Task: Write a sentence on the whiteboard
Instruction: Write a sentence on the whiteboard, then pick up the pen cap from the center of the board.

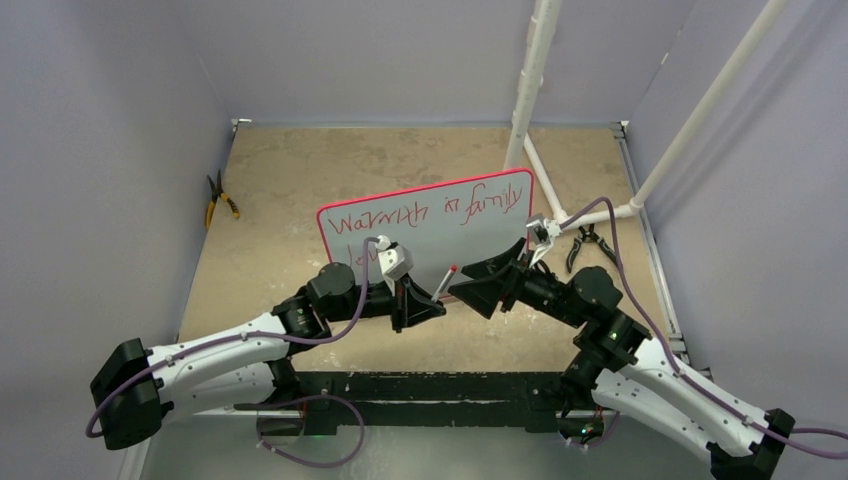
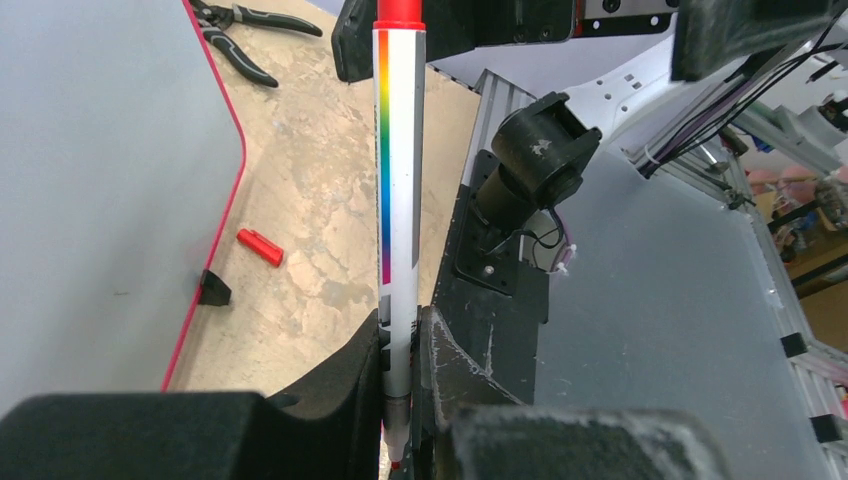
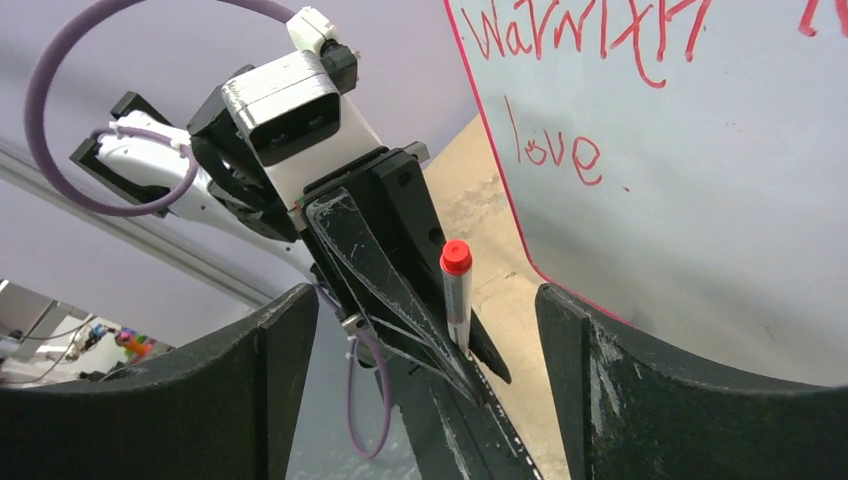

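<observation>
Our left arm reaches low and forward, its claw (image 2: 405, 372) pinching the marker (image 2: 400, 180) near its tip. Our right claw (image 1: 470, 292), spread wide, faces it, with the whiteboard (image 1: 470, 235) just beyond both.

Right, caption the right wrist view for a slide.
Open right gripper faces left gripper holding a marker beside the whiteboard.

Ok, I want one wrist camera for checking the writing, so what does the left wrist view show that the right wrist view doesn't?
Only the left wrist view: a loose red cap on the table, black pliers, one black foot of the whiteboard, and the rainbow stripe on the marker. Only the right wrist view: the red writing, with "Warmth" and "love" readable, and the open right tool. Both: the whiteboard and the marker, clamped in the left tool.
</observation>
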`<act>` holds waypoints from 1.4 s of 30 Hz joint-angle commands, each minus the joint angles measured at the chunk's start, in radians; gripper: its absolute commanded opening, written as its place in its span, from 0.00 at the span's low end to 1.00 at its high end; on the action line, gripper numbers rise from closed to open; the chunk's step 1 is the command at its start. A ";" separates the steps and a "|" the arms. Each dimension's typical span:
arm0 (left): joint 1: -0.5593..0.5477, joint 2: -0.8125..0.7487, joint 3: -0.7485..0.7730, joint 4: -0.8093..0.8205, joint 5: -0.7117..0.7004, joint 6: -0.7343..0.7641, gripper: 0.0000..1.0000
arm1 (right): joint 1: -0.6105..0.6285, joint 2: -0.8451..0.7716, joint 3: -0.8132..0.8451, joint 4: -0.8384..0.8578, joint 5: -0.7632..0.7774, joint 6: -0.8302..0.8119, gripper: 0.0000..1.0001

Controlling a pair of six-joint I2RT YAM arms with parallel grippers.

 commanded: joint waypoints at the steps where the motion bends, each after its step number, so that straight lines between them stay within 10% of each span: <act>1: 0.000 0.021 -0.002 0.088 0.037 -0.031 0.00 | 0.003 0.052 -0.006 0.080 -0.039 -0.001 0.80; 15: -0.001 0.053 0.017 0.110 0.067 -0.048 0.00 | 0.003 0.118 -0.025 0.168 -0.053 -0.019 0.40; 19: 0.000 0.079 0.026 0.123 0.052 -0.057 0.00 | 0.004 0.108 -0.016 0.140 -0.034 -0.041 0.01; 25: 0.000 0.109 0.046 0.064 -0.033 -0.046 0.64 | 0.003 0.066 0.184 -0.197 0.241 -0.204 0.00; 42: -0.270 0.609 0.257 0.125 -0.553 -0.157 0.61 | 0.003 0.065 0.512 -0.841 1.003 -0.076 0.00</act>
